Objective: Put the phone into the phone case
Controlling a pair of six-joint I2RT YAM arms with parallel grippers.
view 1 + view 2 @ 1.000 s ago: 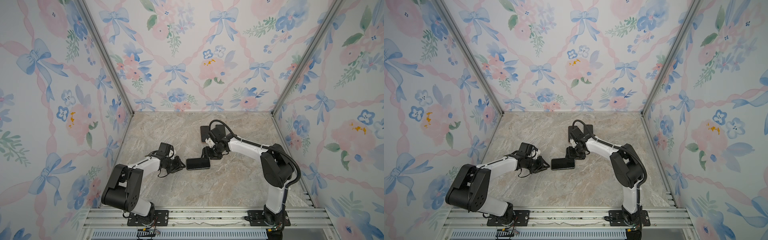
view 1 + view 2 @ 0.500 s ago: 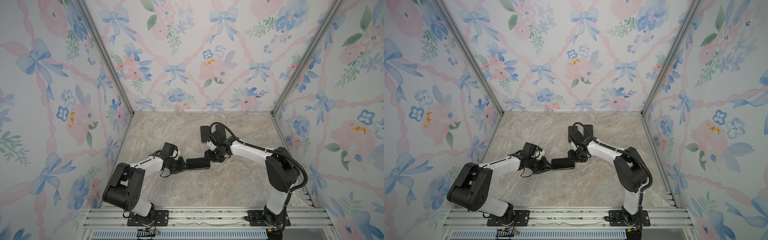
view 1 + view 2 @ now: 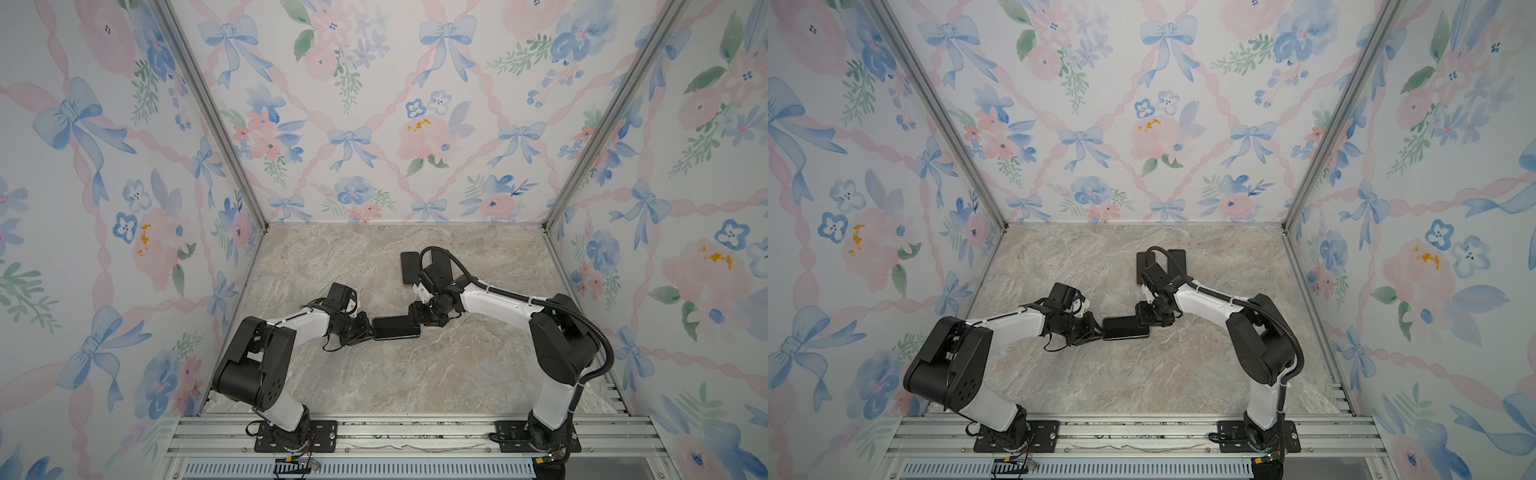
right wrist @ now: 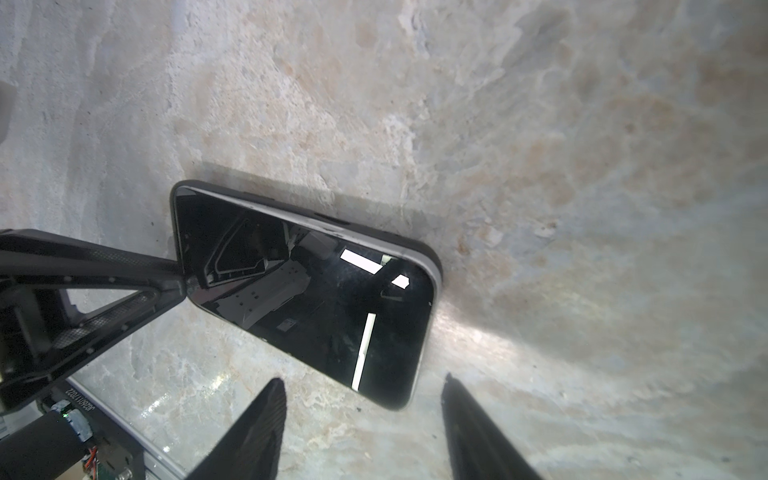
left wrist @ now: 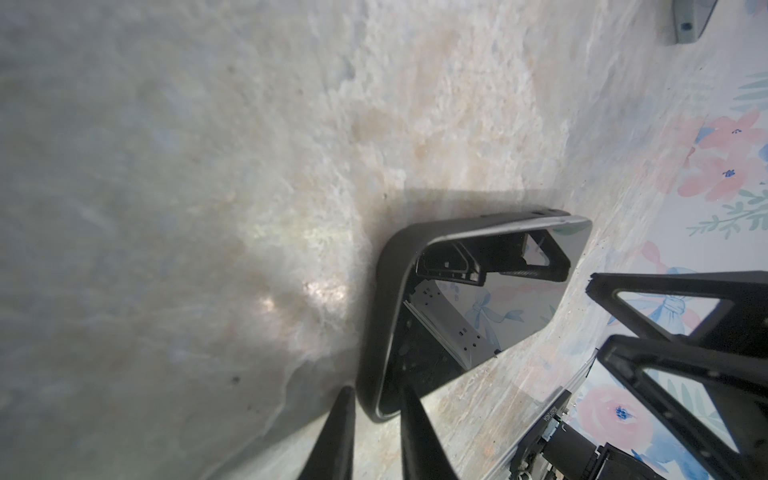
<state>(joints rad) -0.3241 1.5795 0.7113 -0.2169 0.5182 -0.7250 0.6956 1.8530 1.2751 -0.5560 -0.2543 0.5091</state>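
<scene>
The phone (image 3: 395,328) (image 3: 1125,328) lies screen up at mid table inside the black phone case (image 5: 376,316). Its silver edge shows above the case rim (image 4: 437,259). My left gripper (image 3: 370,328) (image 5: 378,388) is at the phone's left end, with its narrow jaws still part open around the cased corner. One finger is outside the case and the other is over the screen (image 5: 478,316). My right gripper (image 3: 415,318) (image 4: 362,378) stands open at the right end. That corner of the phone (image 4: 316,299) sits just between its fingertips, touching neither.
Two dark flat slabs lie at the back of the marble table, one (image 3: 409,268) in plain sight and one (image 3: 438,259) partly behind the right arm's cable. Floral walls close in three sides. A metal rail (image 3: 395,432) runs along the front.
My left gripper has moved right, from a short way off up to the phone's left end, and narrowed its jaws around its corner. The right gripper has shifted slightly and stays at the right end.
</scene>
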